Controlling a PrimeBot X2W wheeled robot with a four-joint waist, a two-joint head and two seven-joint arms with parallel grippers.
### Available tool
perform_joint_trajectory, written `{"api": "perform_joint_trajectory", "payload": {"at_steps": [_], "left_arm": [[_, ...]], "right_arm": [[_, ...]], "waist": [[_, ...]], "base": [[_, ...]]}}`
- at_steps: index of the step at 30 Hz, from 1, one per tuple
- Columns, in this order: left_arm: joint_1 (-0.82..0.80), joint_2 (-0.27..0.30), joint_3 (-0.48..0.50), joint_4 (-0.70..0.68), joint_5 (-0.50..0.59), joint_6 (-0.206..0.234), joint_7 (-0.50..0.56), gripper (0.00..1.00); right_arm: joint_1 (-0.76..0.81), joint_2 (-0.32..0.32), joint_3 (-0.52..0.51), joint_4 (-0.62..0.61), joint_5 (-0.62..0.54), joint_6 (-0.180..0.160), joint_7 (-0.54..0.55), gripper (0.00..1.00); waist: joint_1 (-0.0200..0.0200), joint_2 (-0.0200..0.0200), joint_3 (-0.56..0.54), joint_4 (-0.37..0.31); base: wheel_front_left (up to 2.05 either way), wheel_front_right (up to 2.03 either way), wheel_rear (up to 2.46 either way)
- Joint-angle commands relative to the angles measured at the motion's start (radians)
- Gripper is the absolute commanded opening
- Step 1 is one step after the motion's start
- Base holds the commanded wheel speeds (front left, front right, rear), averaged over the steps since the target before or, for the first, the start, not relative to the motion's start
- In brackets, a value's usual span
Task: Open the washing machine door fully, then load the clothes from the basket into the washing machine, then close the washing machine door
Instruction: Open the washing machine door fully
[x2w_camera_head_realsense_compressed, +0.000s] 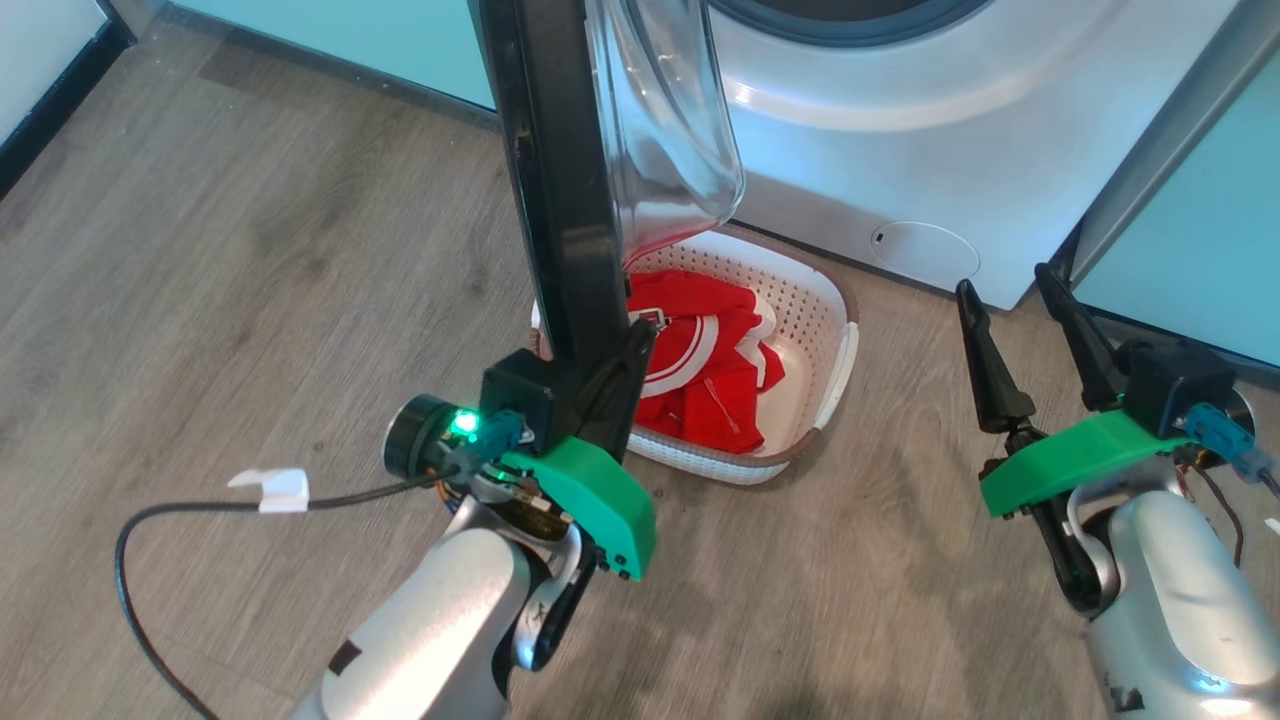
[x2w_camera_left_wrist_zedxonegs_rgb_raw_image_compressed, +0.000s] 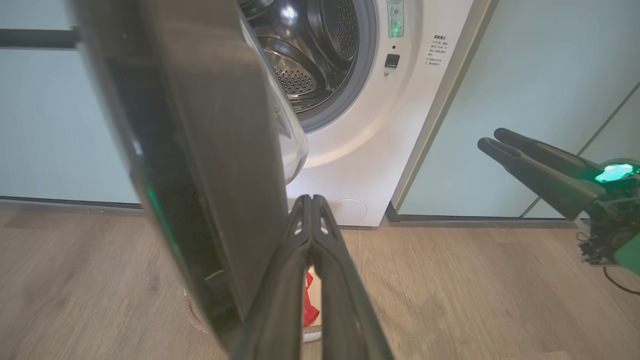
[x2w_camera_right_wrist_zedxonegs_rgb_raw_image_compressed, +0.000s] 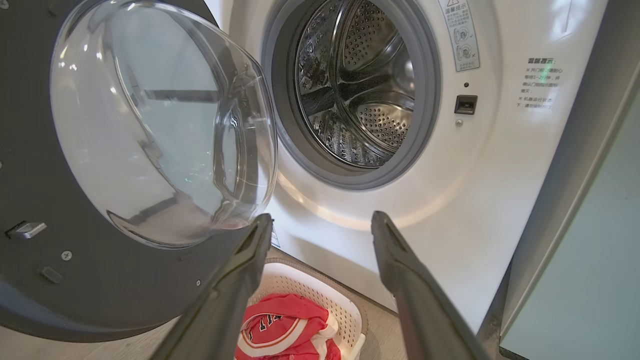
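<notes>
1. Your door (x2w_camera_head_realsense_compressed: 560, 200) stands open: glossy black rim, clear glass bowl (x2w_camera_right_wrist_zedxonegs_rgb_raw_image_compressed: 150, 125) bulging toward the steel drum (x2w_camera_right_wrist_zedxonegs_rgb_raw_image_compressed: 360, 100).
2. The clothes (x2w_camera_head_realsense_compressed: 720, 380), red with white bands, lie crumpled in the basket (x2w_camera_head_realsense_compressed: 830, 330) on the floor beneath the door, before the machine (x2w_camera_head_realsense_compressed: 950, 150).
3. Your left gripper (x2w_camera_left_wrist_zedxonegs_rgb_raw_image_compressed: 311, 198) is closed on nothing, just beside the door's rim; the right gripper (x2w_camera_right_wrist_zedxonegs_rgb_raw_image_compressed: 321, 219) is spread and empty.

On the washing machine (x2w_camera_right_wrist_zedxonegs_rgb_raw_image_compressed: 475, 175) front, right of the drum, you'll find a label sticker (x2w_camera_right_wrist_zedxonegs_rgb_raw_image_compressed: 459, 35) with a warning triangle and small pictograms, and a printed block (x2w_camera_right_wrist_zedxonegs_rgb_raw_image_compressed: 540, 82) of Chinese lines. Both are too small to read. Lettering on the clothes (x2w_camera_right_wrist_zedxonegs_rgb_raw_image_compressed: 285, 325) is illegible.
</notes>
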Motion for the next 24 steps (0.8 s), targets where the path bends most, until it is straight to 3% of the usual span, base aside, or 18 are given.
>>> {"api": "perform_joint_trajectory", "payload": {"at_steps": [1, 13, 24], "left_arm": [[-0.03, 0.016, 0.044, -0.026, -0.008, 0.008, -0.011, 0.0], [-0.018, 0.031, 0.079, 0.006, -0.032, 0.032, -0.024, 0.0], [0.022, 0.052, 0.123, 0.001, -0.053, 0.08, -0.033, 0.0]], "right_arm": [[-0.036, -0.005, 0.022, -0.029, 0.004, 0.0, -0.009, 1.0], [-0.033, -0.009, 0.019, -0.026, 0.009, 0.0, -0.009, 1.0], [-0.04, -0.002, 0.029, -0.029, 0.014, 0.0, -0.009, 1.0]], "waist": [[0.0, 0.0, -0.001, 0.0], [0.0, 0.0, -0.005, 0.018], [0.0, 0.0, -0.008, 0.047]], "base": [[0.0, 0.0, 0.0], [0.0, 0.0, 0.0], [0.0, 0.0, 0.0]]}}
